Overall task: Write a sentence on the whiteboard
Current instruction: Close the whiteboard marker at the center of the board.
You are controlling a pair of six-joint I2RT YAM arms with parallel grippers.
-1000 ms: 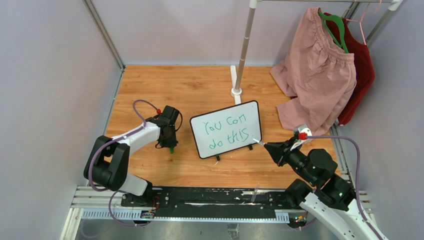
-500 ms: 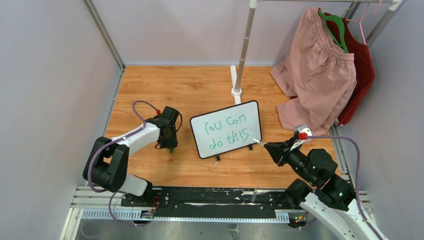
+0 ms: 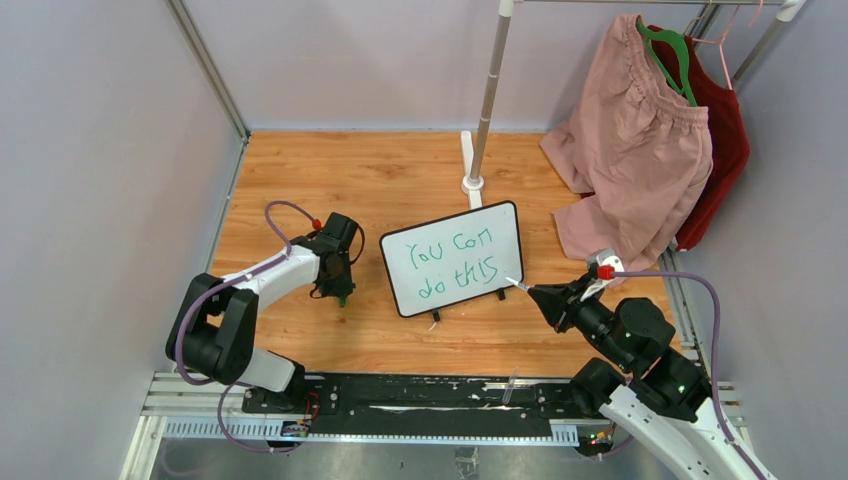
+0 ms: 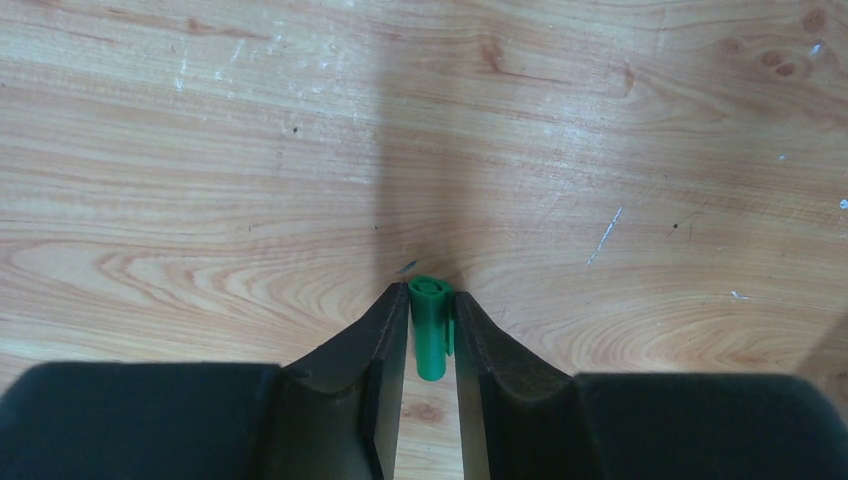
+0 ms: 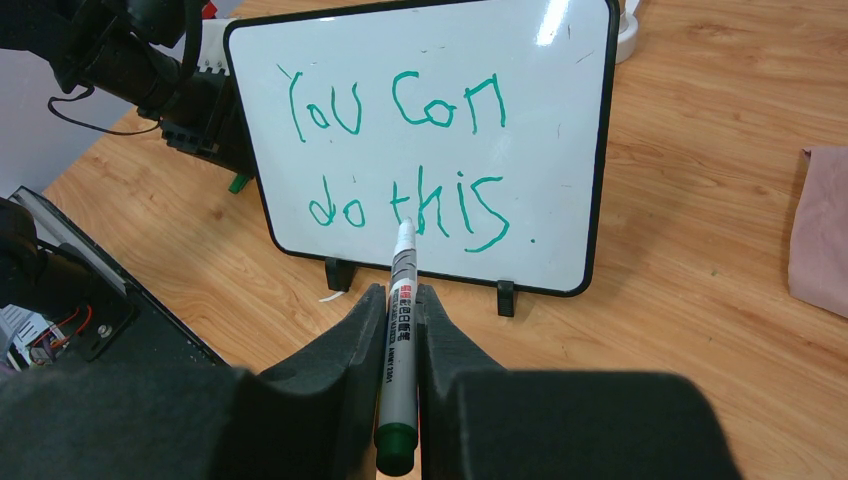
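Wood table (image 3: 400, 180): one whiteboard (image 3: 452, 258), one marker (image 5: 403, 290), one cap (image 4: 430, 330).

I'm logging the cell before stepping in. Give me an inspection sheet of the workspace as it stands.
Surface: wooden table, faint scuffs.
Job's things: whiteboard upright on its feet; sentence "You can do this" in green.
Clutter: pink garment and red garment hanging at right; rack pole behind the board.
Hands: left hand shut on green cap; right hand shut on marker.
Cables: purple cables, one per arm.
Surroundings: grey walls.
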